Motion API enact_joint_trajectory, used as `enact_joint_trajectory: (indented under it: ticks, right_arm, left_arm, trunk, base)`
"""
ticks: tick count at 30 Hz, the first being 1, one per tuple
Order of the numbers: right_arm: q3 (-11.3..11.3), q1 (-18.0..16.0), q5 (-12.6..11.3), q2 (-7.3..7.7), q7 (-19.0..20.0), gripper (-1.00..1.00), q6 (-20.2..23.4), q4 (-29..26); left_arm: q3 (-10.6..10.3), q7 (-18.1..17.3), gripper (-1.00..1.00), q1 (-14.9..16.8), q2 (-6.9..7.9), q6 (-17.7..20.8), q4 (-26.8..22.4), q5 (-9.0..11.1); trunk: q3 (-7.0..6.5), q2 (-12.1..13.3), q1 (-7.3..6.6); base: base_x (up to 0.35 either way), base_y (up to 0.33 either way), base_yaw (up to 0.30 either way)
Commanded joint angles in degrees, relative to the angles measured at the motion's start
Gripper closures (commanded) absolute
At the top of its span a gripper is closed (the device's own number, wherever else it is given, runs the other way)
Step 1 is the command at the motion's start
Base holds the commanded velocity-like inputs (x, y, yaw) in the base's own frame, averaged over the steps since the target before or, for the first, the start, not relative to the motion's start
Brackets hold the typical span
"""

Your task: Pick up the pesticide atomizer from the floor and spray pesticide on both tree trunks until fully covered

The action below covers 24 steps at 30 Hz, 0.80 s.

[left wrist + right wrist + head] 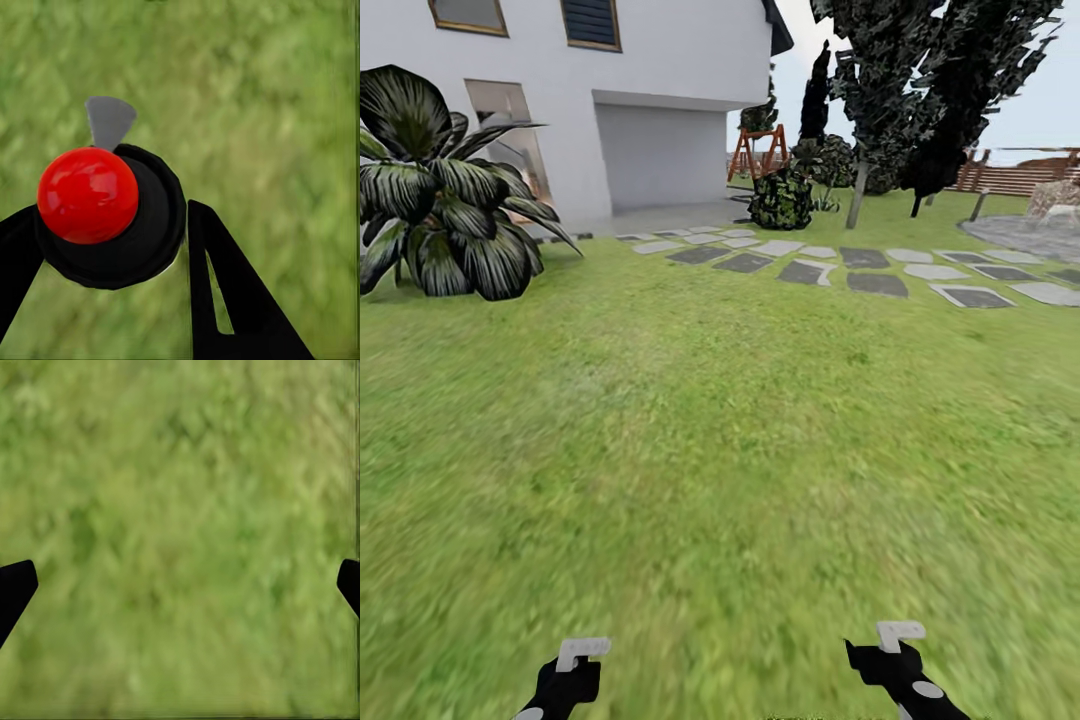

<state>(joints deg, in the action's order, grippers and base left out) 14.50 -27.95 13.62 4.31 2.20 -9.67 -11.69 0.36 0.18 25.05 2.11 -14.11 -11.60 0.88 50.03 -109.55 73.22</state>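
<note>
**Atomizer Held in Left Tool; Target Trunks Not Yet Located**

The left tool (pixel 112 247) is closed around the pesticide atomizer (pixel 112 214). In the left wrist view the dark round body sits between the two black fingers (pixel 225 300), touching both, with the red cap (pixel 88 195) facing the camera and a small grey tab projecting beyond it. The long axis of the atomizer appears to run roughly along the fingers, toward the grass below.

The right tool (pixel 180 585) is spread wide and holds nothing; its fingertips sit at opposite edges of the right wrist view, with lawn between them.

In the head view both tools, left (pixel 570 670) and right (pixel 895 655), are low and forward over the grass (pixel 720 450) of the garden.

Beyond them lie a stepping-stone path (pixel 840 270), a broad-leaved plant (pixel 445 190) to the left, a white house (pixel 610 100) and dark thin-trunked trees (pixel 920 90) near a slatted fence (pixel 1015 178). No thick mottled trunk can be identified here.

Judgement: pickup is complete. The next move requires turning or driving the base to find the first trunk, then aiming the left arm at it.
</note>
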Motion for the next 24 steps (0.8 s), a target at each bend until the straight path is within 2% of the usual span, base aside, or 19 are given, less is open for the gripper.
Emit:
enact_joint_trajectory:
  ticks: [1,6,24]
  right_arm:
    - [0.0,0.0,0.0,0.0,0.0,-1.0,0.0,0.0]
    - [0.0,0.0,0.0,0.0,0.0,-1.0,0.0,0.0]
    - [0.0,0.0,0.0,0.0,0.0,-1.0,0.0,0.1]
  left_arm:
    - [0.0,0.0,1.0,0.0,0.0,0.0,0.0,0.0]
    - [0.0,-0.1,1.0,0.0,0.0,0.0,0.0,-0.1]
    - [0.0,0.0,1.0,0.0,0.0,0.0,0.0,-0.1]
  trunk:
    - [0.0,0.0,0.0]
    - [0.0,0.0,0.0]
    - [0.0,0.0,0.0]
  base:
    - [0.0,0.0,-0.267]
    - [-0.014,-0.099,-0.267]
    - [-0.135,-0.267,-0.267]
